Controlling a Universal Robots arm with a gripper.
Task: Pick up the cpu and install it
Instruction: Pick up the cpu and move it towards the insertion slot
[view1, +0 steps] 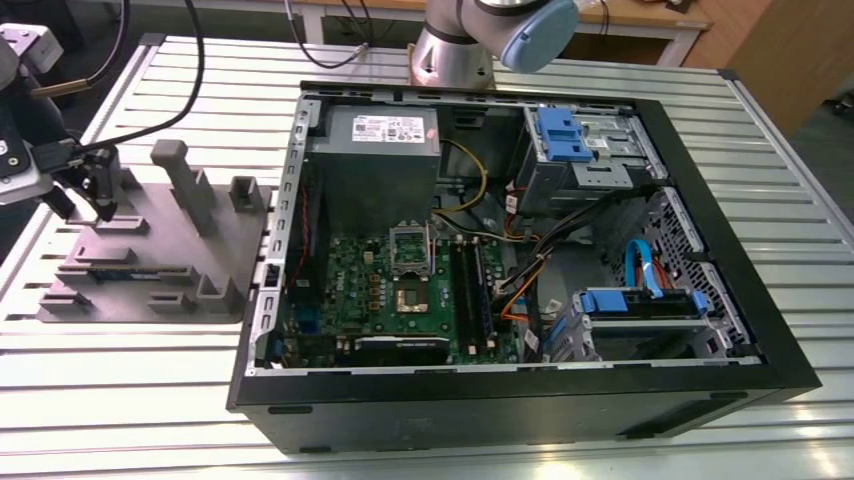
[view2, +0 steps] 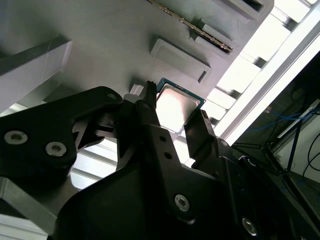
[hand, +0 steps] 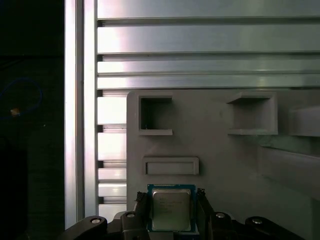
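Note:
The cpu (hand: 171, 209), a small square chip with a silver top and thin teal rim, is held above the grey moulded tray (hand: 215, 150). In both wrist views my gripper (hand: 171, 195) grips the chip, one black finger close to each side edge. The second wrist view has the cpu (view2: 175, 107) bright between the fingers of my gripper (view2: 175, 100). In the exterior view my gripper (view1: 86, 212) hangs over the tray (view1: 174, 250) at that view's far left. The open computer case (view1: 534, 380) shows the motherboard socket (view1: 410, 297).
Upright posts (view1: 180, 180) rise from the tray beside my gripper. The case holds a grey power supply (view1: 380, 135), blue drive brackets (view1: 641, 300) and loose cables (view1: 534, 270). The slatted metal table (view1: 120, 390) carries it all; the arm's base (view1: 454, 50) stands behind the case.

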